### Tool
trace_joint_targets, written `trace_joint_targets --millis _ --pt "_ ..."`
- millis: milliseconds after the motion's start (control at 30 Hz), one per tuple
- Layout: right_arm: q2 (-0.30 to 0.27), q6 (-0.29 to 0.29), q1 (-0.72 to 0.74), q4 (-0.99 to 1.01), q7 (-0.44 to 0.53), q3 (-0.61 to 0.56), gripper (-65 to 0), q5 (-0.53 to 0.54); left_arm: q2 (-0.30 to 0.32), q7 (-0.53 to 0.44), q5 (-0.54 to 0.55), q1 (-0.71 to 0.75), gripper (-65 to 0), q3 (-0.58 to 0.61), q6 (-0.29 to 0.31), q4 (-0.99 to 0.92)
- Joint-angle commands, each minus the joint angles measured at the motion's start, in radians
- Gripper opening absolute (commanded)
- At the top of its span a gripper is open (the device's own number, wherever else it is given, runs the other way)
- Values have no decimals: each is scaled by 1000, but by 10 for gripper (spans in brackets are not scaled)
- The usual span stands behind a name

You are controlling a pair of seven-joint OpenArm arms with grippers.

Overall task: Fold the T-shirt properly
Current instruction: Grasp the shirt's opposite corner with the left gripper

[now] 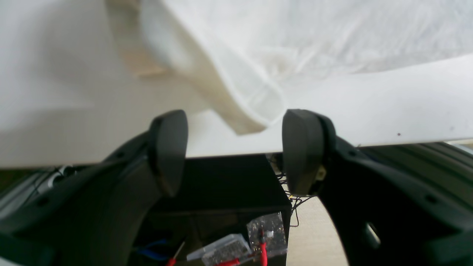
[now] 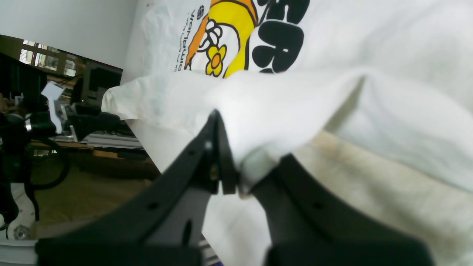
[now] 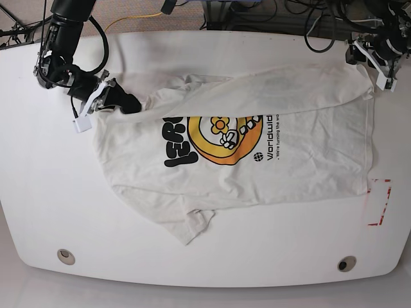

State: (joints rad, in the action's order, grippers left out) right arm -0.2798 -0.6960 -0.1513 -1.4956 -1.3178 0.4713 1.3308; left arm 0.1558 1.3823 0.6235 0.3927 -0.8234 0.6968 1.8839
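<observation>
The cream-white T-shirt (image 3: pixel 276 160) lies on the white table (image 3: pixel 38 192), print up, with black lettering and an orange-yellow round graphic (image 3: pixel 218 144). Its far edge is folded over the print in a long band (image 3: pixel 270 90). My right gripper (image 3: pixel 127 102), at the left of the base view, is shut on a fold of the shirt's cloth (image 2: pixel 258 122), jaws pinched together (image 2: pixel 238 177). My left gripper (image 3: pixel 377 72), at the far right, is open and empty (image 1: pixel 236 151). A hemmed corner of the shirt (image 1: pixel 251 107) lies just beyond its fingertips (image 1: pixel 168 147).
A red tape marking (image 3: pixel 379 202) sits on the table near the right edge. Two round holes (image 3: pixel 64 256) (image 3: pixel 347 264) lie near the front edge. Cables run behind the table's far edge (image 3: pixel 257 16). A black bin with clear parts boxes (image 1: pixel 236 247) stands below the table edge.
</observation>
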Motion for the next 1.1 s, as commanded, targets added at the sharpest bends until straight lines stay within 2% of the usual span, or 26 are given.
trace_joint_targets --millis 0,200,233,433,567,667,867,967,1067 --pt "-17 -2 8 -15 17 7 -650 25 11 -13 -11 -8 -274 0 1 15" --pt "-17 -2 8 -15 17 7 -650 25 -14 -13 -98 -64 -282 -3 1 15" --pt "-17 -2 8 -15 17 7 -650 25 -15 -13 -119 -71 -299 -1 1 15" --pt "-17 -2 8 -15 17 7 -650 25 -60 -13 -265 -159 -506 -6 1 15" --pt "-17 -2 12 -15 19 7 -650 25 -86 -11 -354 -222 -590 -7 1 15" --pt "-17 -2 14 -15 19 8 -650 25 -92 -8 -393 -260 -601 -9 1 16" --pt "-34 -2 20 -15 24 11 -650 20 -84 13 -397 -337 -601 -49 1 16" --pt "-39 -2 38 -15 24 13 -650 -6 -81 14 -397 -383 -601 -67 1 16" --pt "-39 -2 49 -15 24 14 -650 -52 -52 14 -400 -415 -600 -70 1 13"
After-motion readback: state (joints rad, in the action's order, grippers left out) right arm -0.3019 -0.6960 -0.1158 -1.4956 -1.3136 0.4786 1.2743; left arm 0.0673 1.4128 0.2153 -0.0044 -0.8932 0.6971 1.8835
